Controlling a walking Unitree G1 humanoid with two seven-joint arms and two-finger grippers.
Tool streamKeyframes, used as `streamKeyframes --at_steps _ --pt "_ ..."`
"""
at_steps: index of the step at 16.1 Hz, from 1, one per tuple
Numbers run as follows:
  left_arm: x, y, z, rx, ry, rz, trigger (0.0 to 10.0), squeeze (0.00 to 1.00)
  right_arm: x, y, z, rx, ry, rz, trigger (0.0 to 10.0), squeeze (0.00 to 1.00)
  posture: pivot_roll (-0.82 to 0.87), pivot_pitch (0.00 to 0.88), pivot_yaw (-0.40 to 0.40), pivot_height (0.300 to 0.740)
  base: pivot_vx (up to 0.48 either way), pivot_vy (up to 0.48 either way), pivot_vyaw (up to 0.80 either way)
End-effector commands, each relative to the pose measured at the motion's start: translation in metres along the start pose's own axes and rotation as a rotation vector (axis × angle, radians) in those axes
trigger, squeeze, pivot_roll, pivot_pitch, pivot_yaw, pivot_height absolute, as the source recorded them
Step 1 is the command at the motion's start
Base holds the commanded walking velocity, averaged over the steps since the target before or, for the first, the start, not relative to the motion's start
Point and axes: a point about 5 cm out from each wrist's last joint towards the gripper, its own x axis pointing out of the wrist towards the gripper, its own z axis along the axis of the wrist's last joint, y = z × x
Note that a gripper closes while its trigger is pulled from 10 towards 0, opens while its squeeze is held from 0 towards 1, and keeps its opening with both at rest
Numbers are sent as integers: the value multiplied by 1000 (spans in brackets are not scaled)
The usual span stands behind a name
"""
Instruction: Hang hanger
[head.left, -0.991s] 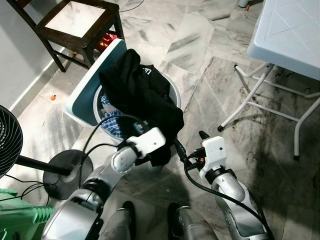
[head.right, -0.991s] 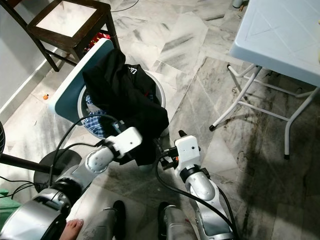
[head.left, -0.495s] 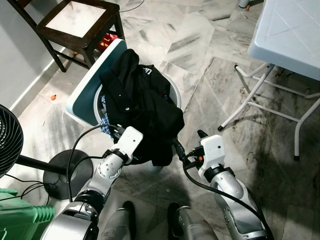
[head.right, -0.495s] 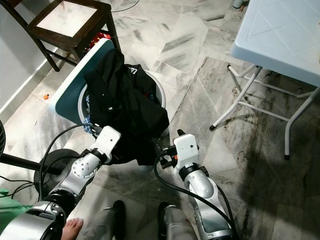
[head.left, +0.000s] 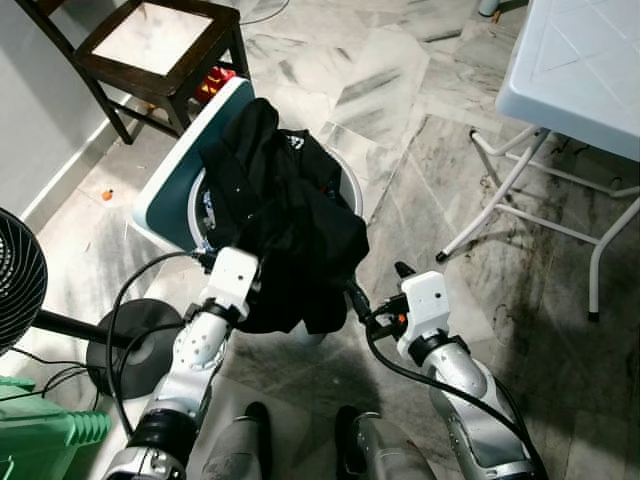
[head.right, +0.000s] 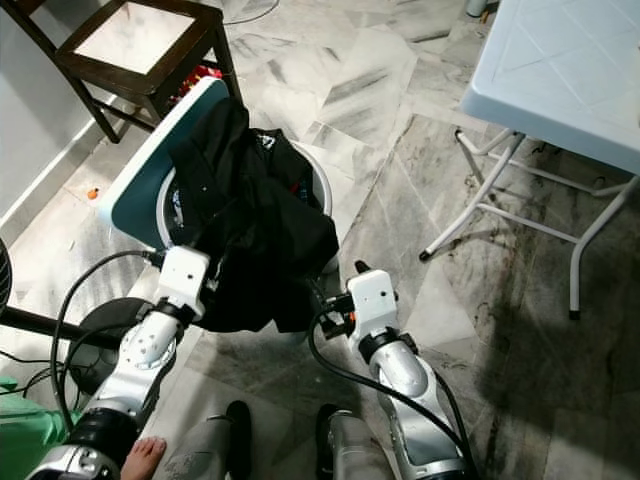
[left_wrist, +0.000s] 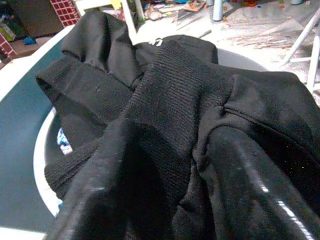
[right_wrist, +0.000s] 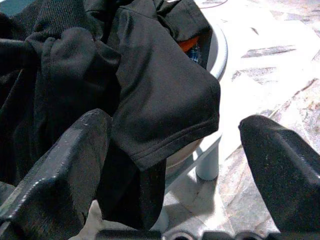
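From the head cameras, a round white laundry basket (head.left: 350, 185) stands on the marble floor with its teal-and-white lid (head.left: 175, 175) tipped up on the robot's left; a black garment (head.left: 285, 215) is heaped over the basket and spills down its near rim, and a bit of blue checked cloth (head.left: 207, 212) shows inside at the left edge. The left gripper (head.left: 262, 285) is pushed into the near left part of the black garment, its fingertips visible against the cloth. The right gripper (head.left: 362, 298) sits just beside the garment's lower right edge. A dark wooden chair (head.left: 160, 45) stands beyond the basket, a white folding table (head.left: 580, 60) to the right, a black fan (head.left: 20, 280) to the left. In the left wrist view, both fingers (left_wrist: 240, 170) have black knit cloth bunched between them, so that hand is gripping the garment. In the right wrist view, the fingers (right_wrist: 75, 150) are spread wide with the garment's hem hanging between them, not pinched. No hanger can be made out.
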Motion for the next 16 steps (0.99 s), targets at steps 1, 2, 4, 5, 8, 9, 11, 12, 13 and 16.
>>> streamKeyframes --at_steps 1,2,4,5,8,9,11,12,13,16 --pt "-9 -1 -8 -2 37 -7 10000 1000 -2 2 -6 5 17 7 10000 0 -44 273 6 740 0 0 0" --pt "-13 0 -8 -14 54 3 10000 1000 -2 3 -6 6 16 8 10000 0 -43 275 6 740 0 0 0" --pt "-21 6 -8 -35 51 38 10000 1000 -2 3 -6 6 17 9 10000 0 -42 277 7 740 0 0 0" --pt "-28 10 -7 -54 42 72 10000 1000 -3 3 -7 7 19 8 10000 0 -41 280 7 740 0 0 0" --pt "-43 19 -8 -99 57 143 10000 1000 -4 3 -8 9 20 5 10000 0 -37 281 8 740 0 0 0" --pt "-43 20 -8 -163 78 172 10000 1000 -3 3 -8 9 21 8 10000 0 -33 283 4 740 0 0 0" --pt "-37 18 -4 -257 92 190 10000 1000 -2 4 -7 8 20 15 10000 0 -32 284 -2 740 0 0 0" --pt "-35 17 -2 -321 98 206 10000 1000 -2 4 -7 7 20 16 10000 0 -33 285 -5 740 0 0 0" --pt "-32 16 0 -387 108 225 10000 1000 -2 3 -7 7 20 17 10000 0 -34 286 -7 740 0 0 0" --pt "-27 11 0 -577 159 280 10000 1000 -3 4 -7 2 22 26 10000 0 -41 287 -13 740 0 0 0"
